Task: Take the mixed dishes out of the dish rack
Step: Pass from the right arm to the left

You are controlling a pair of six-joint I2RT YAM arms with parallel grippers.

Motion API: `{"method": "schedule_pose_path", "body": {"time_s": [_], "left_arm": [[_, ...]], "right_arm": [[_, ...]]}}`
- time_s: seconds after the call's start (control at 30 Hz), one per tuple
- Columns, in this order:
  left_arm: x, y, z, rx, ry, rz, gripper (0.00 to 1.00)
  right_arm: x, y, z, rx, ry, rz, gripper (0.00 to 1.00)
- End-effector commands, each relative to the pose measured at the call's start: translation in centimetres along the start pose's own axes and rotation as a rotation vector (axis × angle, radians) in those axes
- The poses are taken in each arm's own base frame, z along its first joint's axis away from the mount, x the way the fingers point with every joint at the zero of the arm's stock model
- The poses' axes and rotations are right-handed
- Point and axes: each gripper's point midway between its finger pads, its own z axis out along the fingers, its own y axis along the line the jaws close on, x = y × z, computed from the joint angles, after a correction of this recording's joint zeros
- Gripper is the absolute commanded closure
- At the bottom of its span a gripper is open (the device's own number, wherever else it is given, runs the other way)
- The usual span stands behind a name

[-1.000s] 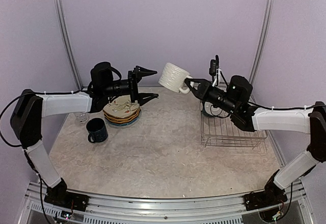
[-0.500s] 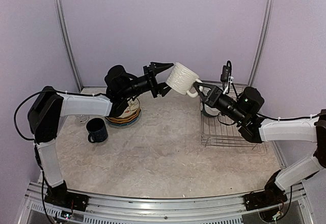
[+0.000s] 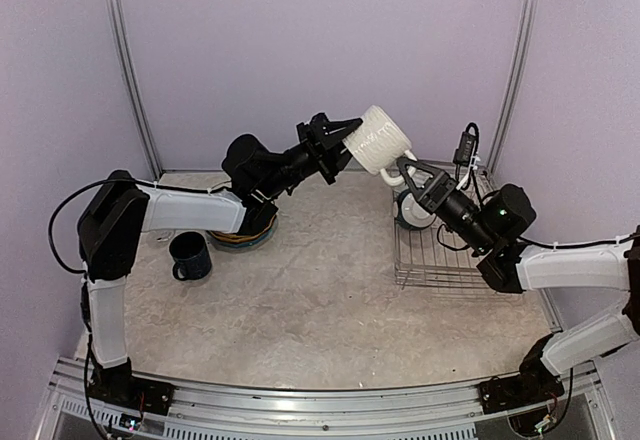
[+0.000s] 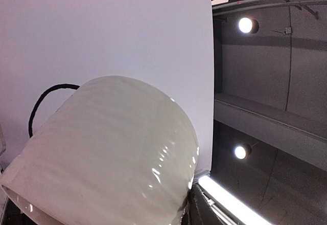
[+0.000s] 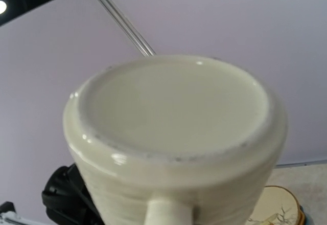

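- Black and pressed together on the handle, the right gripper (image 3: 399,170) holds the cream mug (image 3: 378,140) up in the air, left of the dish rack (image 3: 450,260) and well above the tabletop (image 3: 320,310). The mug sits higher and more tilted than a second ago.
- Just beyond it, the left gripper (image 3: 345,140) is the real news. A moment back it hung spread wide over the plates (image 3: 256,230); now it has reached across to the mug's open end with its jaws drawn in. I cannot tell whether they pinch the rim yet.
- To me that reads as a handover in mid-air, so the left arm can set the mug down with the dishes already out. The right should not let go until the left has a firm hold.
- On the pale, mottled tabletop, nearest me on the left, stands the dark blue mug (image 3: 189,256), upright. The stacked plates sit just behind it, under the left arm.
- Over on the right, the rack still carries the teal bowl (image 3: 408,210) at its far end, so the unloading isn't finished.
- Farthest back, plain lilac walls (image 3: 320,40) close the space, with a metal post (image 3: 520,50) in each rear corner.
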Motion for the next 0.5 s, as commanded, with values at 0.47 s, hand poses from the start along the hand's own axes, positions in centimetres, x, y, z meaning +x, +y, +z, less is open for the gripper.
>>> {"method": "schedule_pose_path", "body": {"time_s": [0.47], "left_arm": [[0.0, -2.5, 1.1, 0.146, -0.054, 0.096, 1.0]], "right_arm": [[-1.1, 1.8, -0.5, -0.045, -0.021, -0.012, 0.78]]}}
